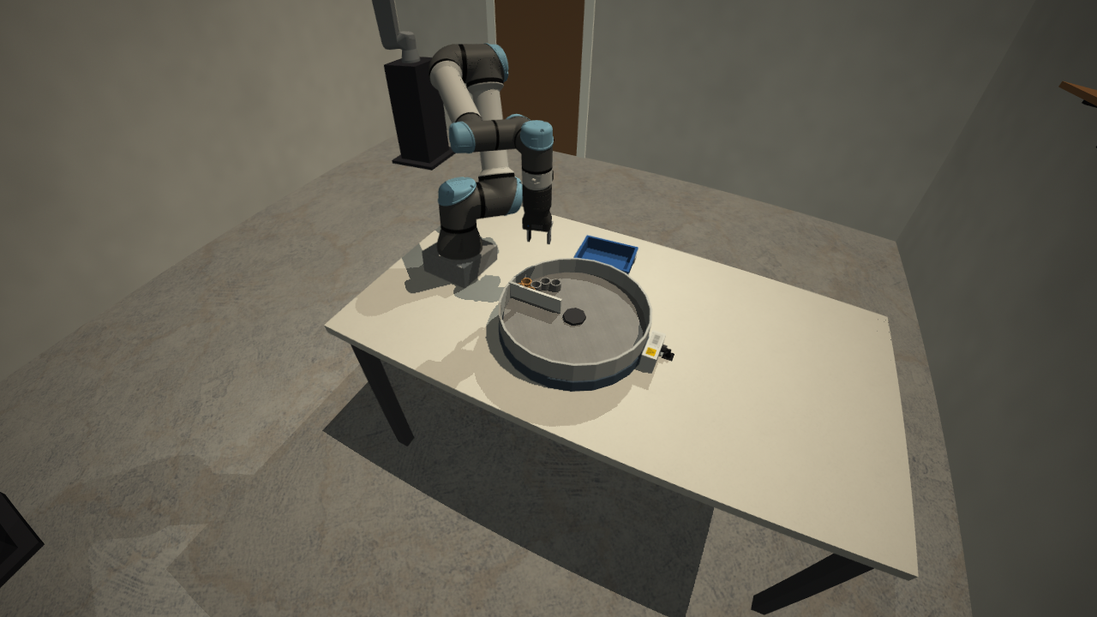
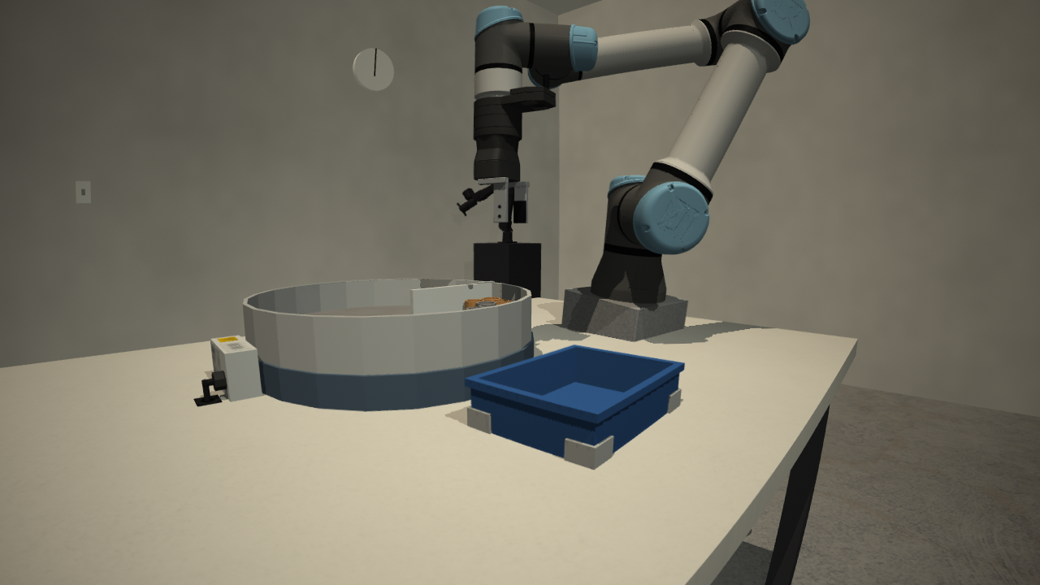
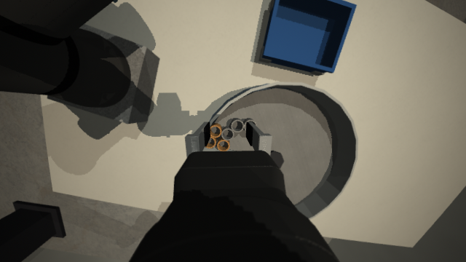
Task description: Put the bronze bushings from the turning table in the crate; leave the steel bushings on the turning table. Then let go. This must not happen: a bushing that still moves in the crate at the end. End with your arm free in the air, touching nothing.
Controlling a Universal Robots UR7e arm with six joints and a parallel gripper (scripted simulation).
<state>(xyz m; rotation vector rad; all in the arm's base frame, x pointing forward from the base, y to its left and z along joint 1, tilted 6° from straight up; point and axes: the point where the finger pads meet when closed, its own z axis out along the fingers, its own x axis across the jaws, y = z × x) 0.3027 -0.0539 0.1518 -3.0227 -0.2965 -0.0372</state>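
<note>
My gripper [image 1: 539, 239] [image 2: 510, 220] [image 3: 228, 129] is open and empty, high above the table and pointing down. The turning table [image 1: 575, 373] [image 2: 378, 341] [image 3: 306, 145] is a round grey tub with a high wall. Inside it, near the wall on the robot's side, three bronze bushings [image 1: 526, 281] [image 2: 483, 301] [image 3: 223, 150] stand close together; one is partly behind a finger in the wrist view. Three steel bushings [image 1: 555, 284] [image 3: 237, 120] stand beside them, the farthest partly hidden by the other finger. The blue crate [image 1: 606, 256] [image 2: 538, 426] [image 3: 291, 40] shows nothing inside.
A pale upright divider [image 1: 536, 296] [image 2: 439, 299] stands in the tub close beside the bushings. A dark hub [image 1: 573, 315] [image 3: 277, 159] sits at the tub's centre. A small control box [image 1: 651, 352] [image 2: 238, 370] is beside its outer wall. Grey brackets [image 2: 589, 452] hold the crate's corners.
</note>
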